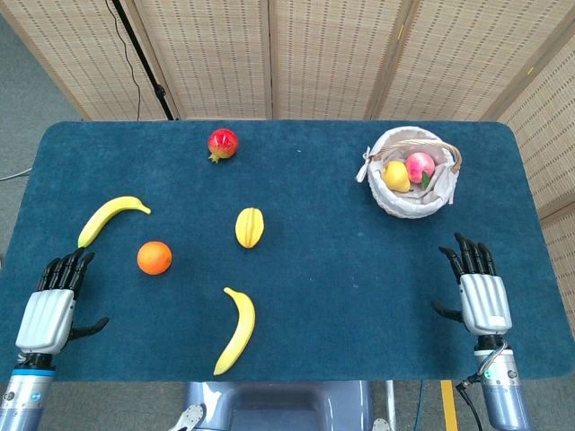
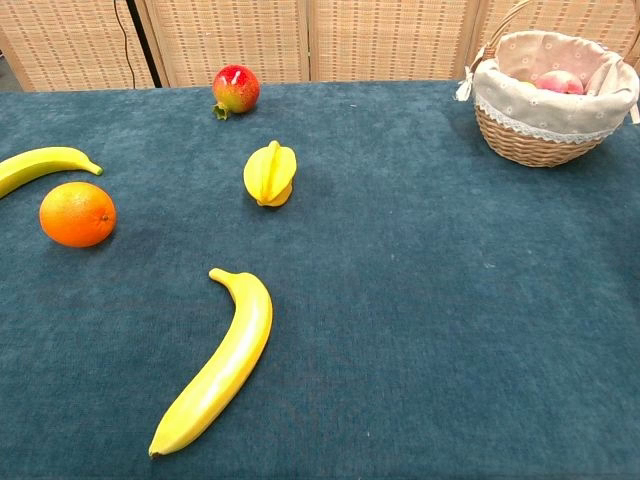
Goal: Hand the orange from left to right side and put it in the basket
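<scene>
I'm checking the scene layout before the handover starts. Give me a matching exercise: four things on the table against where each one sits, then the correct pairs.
Things:
1. orange
2. pomegranate
3. peach
4. starfruit

Places:
A. inside the basket
B. far edge of the table, left of centre
C. mid-table, just beyond the nearer banana
D. just beyond the left hand, beside a banana

Pairs: 1-D, 2-B, 3-A, 4-C

This looks like a robot lab set up for trials, not a home. A tabletop (image 1: pixel 359 269) under dark blue felt stands ahead of the robot's hands, woven folding screens (image 1: pixel 323 54) wall off the space beyond it, and a black cable (image 1: pixel 135 54) hangs down one screen over grey floor.
</scene>
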